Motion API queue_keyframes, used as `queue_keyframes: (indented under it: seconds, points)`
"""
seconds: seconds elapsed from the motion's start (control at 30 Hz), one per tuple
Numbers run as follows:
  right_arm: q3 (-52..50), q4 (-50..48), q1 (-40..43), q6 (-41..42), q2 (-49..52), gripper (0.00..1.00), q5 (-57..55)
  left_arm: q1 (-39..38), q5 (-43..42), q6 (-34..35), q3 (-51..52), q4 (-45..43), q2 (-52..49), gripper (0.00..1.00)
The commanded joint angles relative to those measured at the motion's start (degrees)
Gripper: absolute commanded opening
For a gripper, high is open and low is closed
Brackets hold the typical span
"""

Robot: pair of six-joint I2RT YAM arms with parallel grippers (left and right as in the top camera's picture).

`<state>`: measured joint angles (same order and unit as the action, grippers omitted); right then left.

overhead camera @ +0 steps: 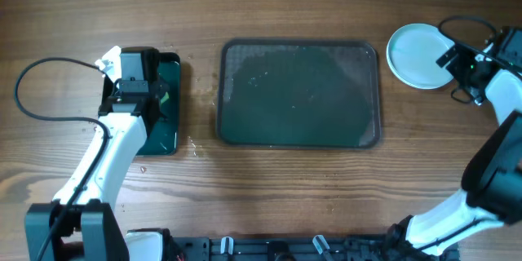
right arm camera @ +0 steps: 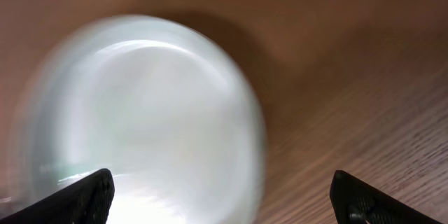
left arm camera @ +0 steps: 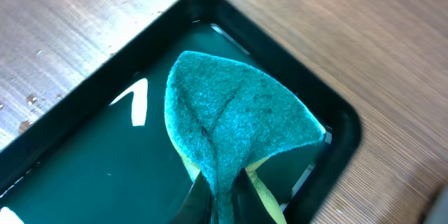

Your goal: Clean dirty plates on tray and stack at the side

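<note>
The left arm (overhead camera: 114,147) reached up from the near edge of the table (overhead camera: 285,0), bent at the elbow, its wrist over the small black tray (overhead camera: 173,106) at the left. The left fingers (left arm camera: 198,208) were pinched tight on a teal sponge (left arm camera: 231,122), folded along the middle and showing a yellow-green underside, which hung over that tray's green inside near one corner. The right arm (overhead camera: 497,163) came up the far right side and bent back inward toward a pale plate (overhead camera: 416,55). The plate lay on the table just beside the top right corner of the grey tray (overhead camera: 299,94) and apart from it; I could not tell whether other plates lay under it. The right fingers (right arm camera: 77,199) stood spread wide, gripping nothing, at the plate's right edge. The wrist view of the plate was blurred. The grey tray sat in the middle of the table, between the two arms.
</note>
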<state>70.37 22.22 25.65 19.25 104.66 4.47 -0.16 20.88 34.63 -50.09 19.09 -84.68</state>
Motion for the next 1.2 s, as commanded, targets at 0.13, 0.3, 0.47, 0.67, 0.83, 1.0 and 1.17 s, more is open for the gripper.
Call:
queue_keyframes:
  seconds: [0.13,0.3,0.47,0.67,0.83,1.0,1.17]
  points:
    - [0.24,-2.49,-13.92,-4.26,-15.34,1.0,-4.7,7.21,-8.04,3.13,0.42,-4.79,-10.49,0.04]
    - [0.22,-2.67,-20.9,-6.54,-16.02,1.0,-6.93,7.41,-11.65,3.15,0.42,-9.66,-15.63,0.04]
    - [0.24,-3.61,-27.43,-11.82,-16.06,1.0,-13.42,7.43,-12.31,3.13,0.39,-10.6,-16.57,0.31]
    - [0.24,-4.0,-31.41,-14.27,-18.01,1.0,-14.08,7.43,-12.33,3.15,0.17,-3.3,-8.26,0.89]
    - [0.22,-0.66,-35.47,-14.82,-23.06,1.0,-13.51,7.41,-12.52,3.19,0.2,13.97,13.0,1.0]
    - [0.22,3.89,-38.14,-14.53,-26.21,1.0,-9.6,7.41,-12.09,3.37,0.37,29.59,30.84,1.0]
    - [-0.33,5.57,-38.18,-14.58,-28.26,1.0,-5.9,7.41,-12.13,4.02,2.99,39.36,45.66,1.0]
